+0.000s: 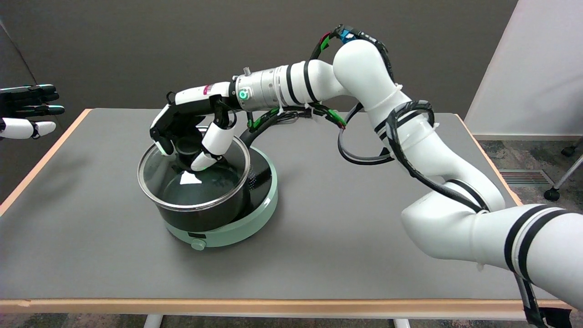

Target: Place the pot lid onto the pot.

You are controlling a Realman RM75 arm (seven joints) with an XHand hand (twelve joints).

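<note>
Right hand [191,130] grips black knob of glass pot lid [193,177] from above, fingers curled round it. Lid directly beneath hand, apparently seated on black pot [205,214]; pot sits on mint-green hotplate [255,205] below.

One worktop [346,255]. One pale green cooker base [262,207], left of the middle. One black pot [205,214] on it. One glass pot lid [191,187]. Two robot hands: the right hand [191,132] and the left hand [27,111].
</note>
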